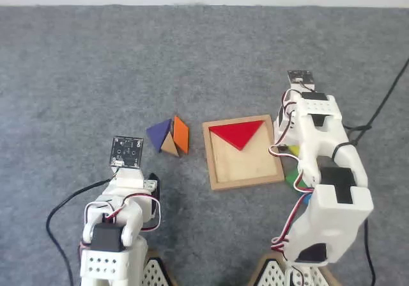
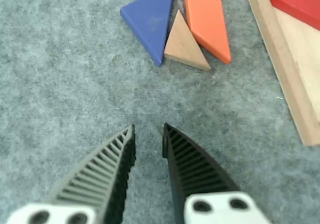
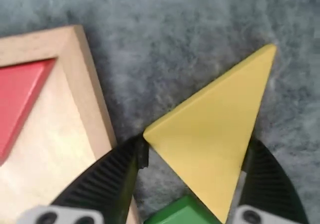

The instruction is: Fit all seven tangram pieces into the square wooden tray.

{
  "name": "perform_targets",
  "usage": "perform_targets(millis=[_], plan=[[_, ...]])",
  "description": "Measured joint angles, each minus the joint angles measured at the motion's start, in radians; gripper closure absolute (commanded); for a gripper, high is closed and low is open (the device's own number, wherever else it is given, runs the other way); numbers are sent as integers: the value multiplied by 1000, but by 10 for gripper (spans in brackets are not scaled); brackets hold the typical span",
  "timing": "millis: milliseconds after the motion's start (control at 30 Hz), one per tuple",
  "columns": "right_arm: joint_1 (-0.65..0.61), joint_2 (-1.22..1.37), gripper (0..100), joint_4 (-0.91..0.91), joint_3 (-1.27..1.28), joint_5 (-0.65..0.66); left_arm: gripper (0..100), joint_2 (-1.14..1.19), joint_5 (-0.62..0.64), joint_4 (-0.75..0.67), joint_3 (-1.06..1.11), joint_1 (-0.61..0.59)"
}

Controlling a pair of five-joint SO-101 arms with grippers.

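The square wooden tray holds a red triangle in its far part. To its left a blue triangle, a tan triangle and an orange parallelogram lie clustered together. My left gripper hovers near them over the carpet, narrowly open and holding nothing. My right gripper is open around a yellow triangle just right of the tray. A green piece lies beside it.
A small blue piece peeks out under the right arm. Grey carpet covers the table. Black cables run off at the right edge and lower left. The right arm's body hides the ground right of the tray.
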Motion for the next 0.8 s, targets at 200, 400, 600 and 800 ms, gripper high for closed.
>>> perform_targets(millis=[200,400,600,800], plan=[[-12,0,708,0,-2,-63,907,0,0,0,0,0],[-17,0,619,5,-21,-117,907,0,0,0,0,0],[-21,0,524,5,-26,-199,907,0,0,0,0,0],[-46,2,570,5,-69,-216,907,0,0,0,0,0]])
